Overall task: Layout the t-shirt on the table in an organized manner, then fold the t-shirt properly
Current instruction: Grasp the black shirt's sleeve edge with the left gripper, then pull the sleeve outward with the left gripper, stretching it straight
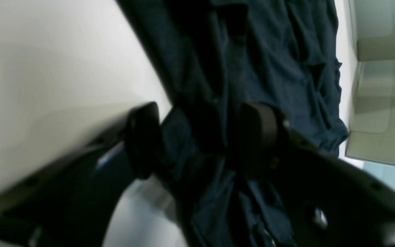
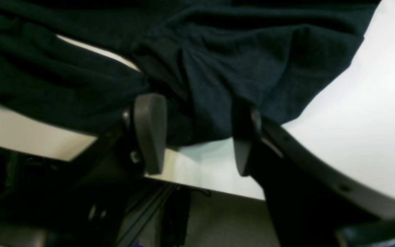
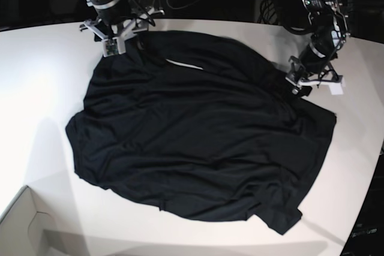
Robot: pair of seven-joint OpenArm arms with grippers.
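Bright overhead light, table (image 3: 48,64) glaring white. T-shirt (image 3: 198,142) reads near-featureless black. Both wrist views soft, blurred, close parts out of focus. Faint shadows lower left.

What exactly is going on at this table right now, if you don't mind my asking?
A two-armed robot is laying out a black t-shirt on the white table. The shirt lies spread but rumpled, not yet folded. The right tool sits at the shirt's far edge near the collar, its jaws apart with a bunch of fabric between them. The left tool is at the opposite side of the shirt, jaws also apart over the cloth. A cardboard box corner shows nearby.
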